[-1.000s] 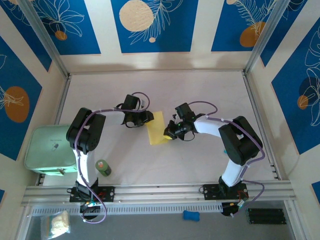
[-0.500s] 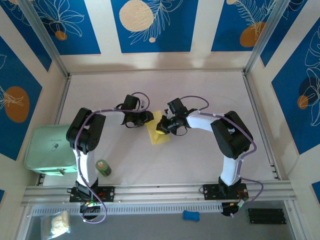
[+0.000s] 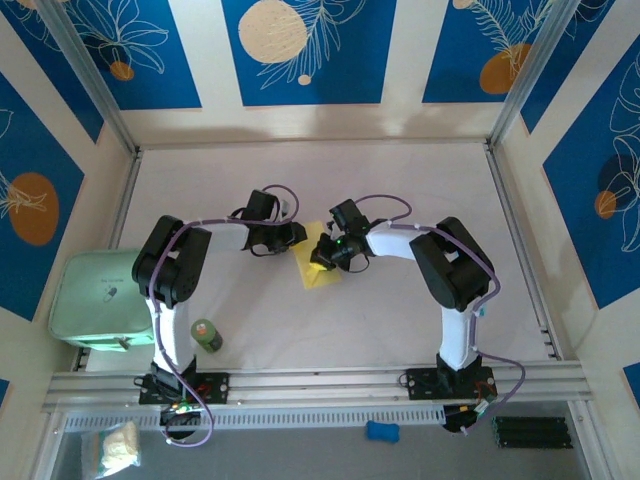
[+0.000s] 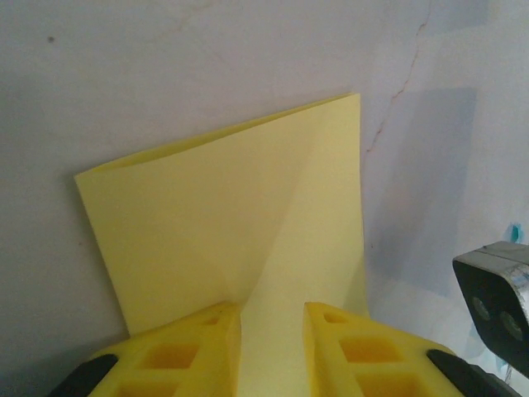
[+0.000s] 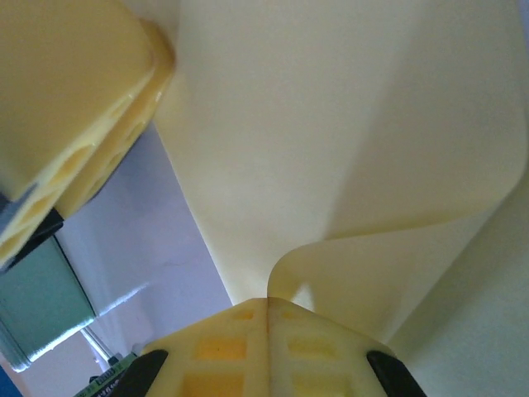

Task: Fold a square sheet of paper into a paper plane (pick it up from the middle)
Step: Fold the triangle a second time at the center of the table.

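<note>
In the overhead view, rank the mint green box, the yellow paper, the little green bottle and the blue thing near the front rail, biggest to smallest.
1. mint green box
2. yellow paper, what shows of it
3. green bottle and blue thing: too alike to rank
</note>
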### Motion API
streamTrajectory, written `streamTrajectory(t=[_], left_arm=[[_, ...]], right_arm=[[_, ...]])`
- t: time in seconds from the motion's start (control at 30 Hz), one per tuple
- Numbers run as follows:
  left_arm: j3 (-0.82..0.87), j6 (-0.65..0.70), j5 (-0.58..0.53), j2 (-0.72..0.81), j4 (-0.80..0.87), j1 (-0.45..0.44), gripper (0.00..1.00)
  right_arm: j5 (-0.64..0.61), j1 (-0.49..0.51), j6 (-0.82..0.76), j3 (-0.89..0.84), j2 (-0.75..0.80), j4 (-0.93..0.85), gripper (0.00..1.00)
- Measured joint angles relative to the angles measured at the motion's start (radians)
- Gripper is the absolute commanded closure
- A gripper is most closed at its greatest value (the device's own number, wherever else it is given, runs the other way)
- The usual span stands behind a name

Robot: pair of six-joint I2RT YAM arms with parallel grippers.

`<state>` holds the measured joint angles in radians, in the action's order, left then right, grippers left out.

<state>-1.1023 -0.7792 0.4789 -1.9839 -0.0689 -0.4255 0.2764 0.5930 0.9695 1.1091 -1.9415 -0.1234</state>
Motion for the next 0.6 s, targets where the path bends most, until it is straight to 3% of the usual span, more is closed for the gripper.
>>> streamTrajectory(t=[0.6], left_arm=[[0.002, 0.0, 0.001, 0.0, -0.003, 0.0, 0.73]], right_arm=[[-0.009, 0.003, 0.023, 0.017, -0.026, 0.031, 1.0]])
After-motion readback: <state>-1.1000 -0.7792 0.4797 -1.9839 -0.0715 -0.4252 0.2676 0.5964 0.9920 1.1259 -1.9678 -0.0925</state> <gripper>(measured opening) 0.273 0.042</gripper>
